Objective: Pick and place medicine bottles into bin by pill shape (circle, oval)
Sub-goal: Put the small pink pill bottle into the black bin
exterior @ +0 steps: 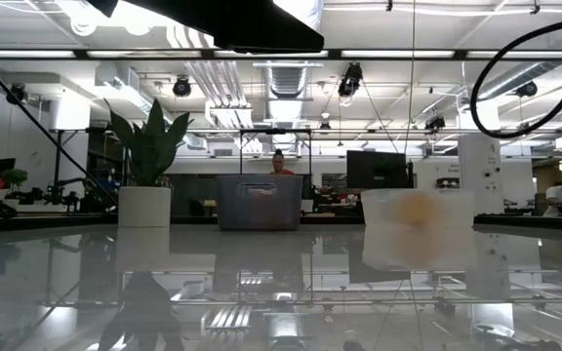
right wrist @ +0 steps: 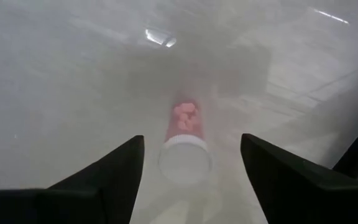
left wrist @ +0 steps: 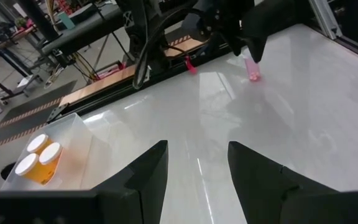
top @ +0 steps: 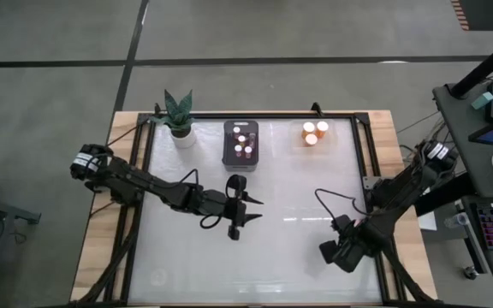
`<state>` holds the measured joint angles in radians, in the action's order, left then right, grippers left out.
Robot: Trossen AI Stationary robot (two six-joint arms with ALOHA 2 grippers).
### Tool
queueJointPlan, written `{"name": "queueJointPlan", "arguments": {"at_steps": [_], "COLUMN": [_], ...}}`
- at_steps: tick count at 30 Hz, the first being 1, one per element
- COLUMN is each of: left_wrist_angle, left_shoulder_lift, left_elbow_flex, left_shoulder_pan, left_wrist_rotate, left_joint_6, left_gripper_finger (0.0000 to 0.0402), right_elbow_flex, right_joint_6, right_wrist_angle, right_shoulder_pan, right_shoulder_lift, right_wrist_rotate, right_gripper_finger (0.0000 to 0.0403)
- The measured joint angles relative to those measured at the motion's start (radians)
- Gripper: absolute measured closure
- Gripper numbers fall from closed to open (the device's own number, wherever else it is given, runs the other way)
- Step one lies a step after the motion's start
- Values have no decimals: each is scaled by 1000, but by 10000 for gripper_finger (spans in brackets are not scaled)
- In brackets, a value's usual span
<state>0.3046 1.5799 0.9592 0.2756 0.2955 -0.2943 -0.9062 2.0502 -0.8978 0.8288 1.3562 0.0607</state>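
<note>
High view first, reading left to right: my left arm reaches in over the middle of the white table [top: 178, 257], its left gripper [top: 245, 208] hovering just in front of the dark bin [top: 241, 143], which already carries several small white-capped bottles. From the left wrist view its fingers [left wrist: 148, 180] stand apart with only bare tabletop between them, so it holds nothing. The potted plant [top: 179, 115] sits at the back left corner, no part of the job. Further right at the back, the clear bin [top: 315, 135] holds the orange bottles [top: 316, 133].

On the right, near the front edge, my right gripper [top: 339, 253] is low over the table. Its wrist view shows a small pink-pill bottle [right wrist: 185, 146] with a white cap standing on the table between the spread fingers [right wrist: 107, 177], neither finger touching it. So that pincer is open around the bottle, not gripping.

I judge this the pick step for a remaining bottle. Next I'd ease down, keep the bottle centred, then close gently; a lopsided close could tip it. Which bin it belongs in I can't tell, since the pill shape isn't clear.
</note>
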Motion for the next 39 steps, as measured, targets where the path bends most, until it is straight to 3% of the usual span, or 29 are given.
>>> {"name": "queueJointPlan", "arguments": {"at_steps": [15,26,39], "left_wrist_angle": [0,0,-50], "left_shoulder_lift": [0,0,-29], "left_elbow_flex": [0,-1,-2], "left_shoulder_pan": [-1,-1,-1], "left_wrist_rotate": [0,0,5], "left_joint_6": [-1,-1,-21], "left_gripper_finger": [249,249,249], "right_elbow_flex": [0,0,0], "right_joint_6": [47,49,60], "right_wrist_angle": [9,19,21], "right_shoulder_pan": [0,0,-4], "right_shoulder_lift": [14,14,6], "right_wrist_rotate": [3,3,22], "right_gripper_finger": [154,262,277]}}
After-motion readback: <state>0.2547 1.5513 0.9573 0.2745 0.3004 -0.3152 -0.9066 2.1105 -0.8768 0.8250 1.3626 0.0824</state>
